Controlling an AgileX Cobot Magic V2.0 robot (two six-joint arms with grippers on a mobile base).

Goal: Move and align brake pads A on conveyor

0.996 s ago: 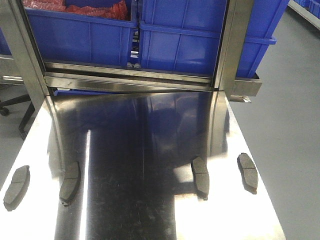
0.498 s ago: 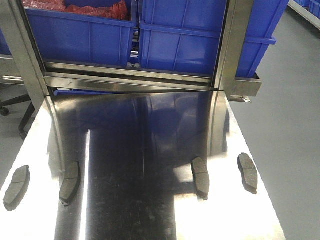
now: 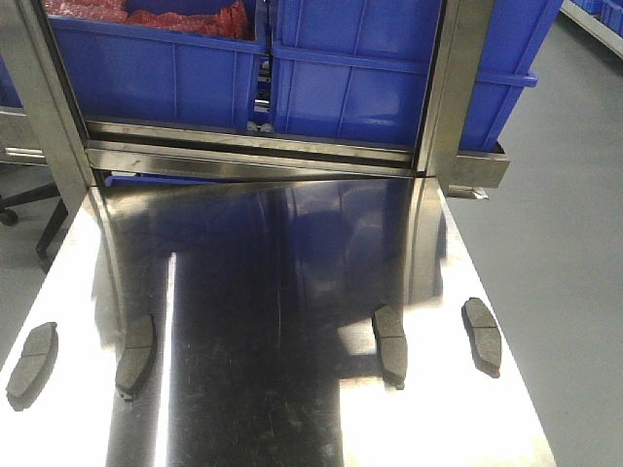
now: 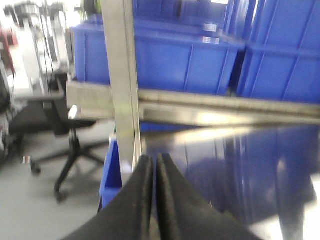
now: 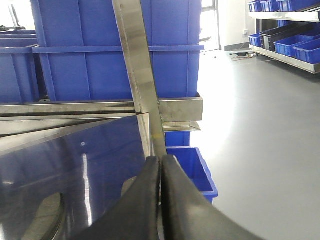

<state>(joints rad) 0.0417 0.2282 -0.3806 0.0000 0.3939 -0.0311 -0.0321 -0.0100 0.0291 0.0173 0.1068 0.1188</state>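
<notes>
Several dark grey brake pads A lie on the shiny steel table (image 3: 292, 409) in the front view: two near its left edge (image 3: 32, 364) (image 3: 136, 355) and two toward its right edge (image 3: 391, 344) (image 3: 482, 336), all lengthwise and apart from each other. The conveyor is this steel table. In the left wrist view my left gripper (image 4: 155, 159) is shut with nothing between its fingers, pointing toward the table's far left corner. My right gripper (image 5: 161, 160) is likewise shut and empty, pointing toward the table's far right corner. Neither gripper shows in the front view.
Blue plastic bins (image 3: 350, 88) sit on a steel rack (image 3: 253, 156) across the table's far end, with upright steel posts (image 3: 453, 88) at both corners. An office chair (image 4: 55, 130) stands off the left side. A blue bin (image 5: 192, 165) sits on the floor at the right.
</notes>
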